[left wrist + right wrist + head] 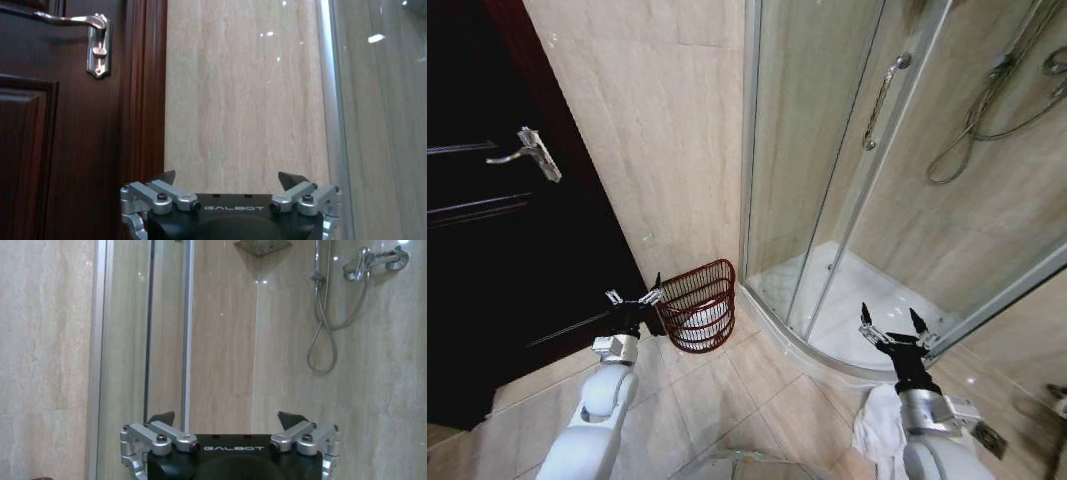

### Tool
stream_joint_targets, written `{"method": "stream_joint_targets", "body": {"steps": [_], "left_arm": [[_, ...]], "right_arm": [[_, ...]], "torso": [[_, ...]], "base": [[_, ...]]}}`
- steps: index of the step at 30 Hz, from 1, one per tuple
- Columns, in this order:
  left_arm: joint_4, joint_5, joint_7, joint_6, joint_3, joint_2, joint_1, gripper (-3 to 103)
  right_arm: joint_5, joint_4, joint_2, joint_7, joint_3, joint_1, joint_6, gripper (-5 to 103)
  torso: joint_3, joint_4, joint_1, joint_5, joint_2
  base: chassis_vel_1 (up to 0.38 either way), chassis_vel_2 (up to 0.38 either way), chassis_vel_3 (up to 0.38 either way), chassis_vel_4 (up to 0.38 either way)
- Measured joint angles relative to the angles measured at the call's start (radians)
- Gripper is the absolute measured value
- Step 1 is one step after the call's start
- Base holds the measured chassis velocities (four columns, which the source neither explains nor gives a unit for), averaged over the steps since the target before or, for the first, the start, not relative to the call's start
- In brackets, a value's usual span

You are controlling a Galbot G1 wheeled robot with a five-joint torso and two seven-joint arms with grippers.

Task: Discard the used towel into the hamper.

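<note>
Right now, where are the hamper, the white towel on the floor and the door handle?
hamper (711, 283): head view, on its woven side wall.
white towel (879, 428): head view, on its crumpled cloth beside the right arm.
door handle (70, 20): left wrist view, on the lever.

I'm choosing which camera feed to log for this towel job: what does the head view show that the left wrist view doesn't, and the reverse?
Head view alone: the hamper on the floor by the wall with something white inside, a white towel on the tiles beside the right arm, the open right gripper, and the shower enclosure.

Left wrist view alone: a close look at the left gripper's fingers, spread apart with nothing between them.

Both: the open left gripper, the dark door and door handle, and the beige tiled wall.
</note>
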Motion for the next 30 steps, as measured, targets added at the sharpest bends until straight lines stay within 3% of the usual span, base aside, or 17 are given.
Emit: {"method": "stream_joint_targets", "body": {"steps": [21, 30], "left_arm": [[0.011, -0.007, 0.005, -0.017, -0.001, 0.002, 0.010, 100], [0.027, 0.055, 0.016, -0.028, 0.021, 0.019, -0.008, 100]], "right_arm": [[-0.009, -0.032, 0.021, 0.000, 0.008, 0.006, 0.019, 100], [-0.023, -0.084, 0.061, -0.002, 0.028, 0.035, 0.044, 100]], "torso": [[0.000, 0.0000, 0.000, 0.0000, 0.000], [0.000, -0.0001, 0.000, 0.0000, 0.000]], "base": [[0.040, -0.040, -0.045, 0.047], [0.000, 0.000, 0.000, 0.000]]}}
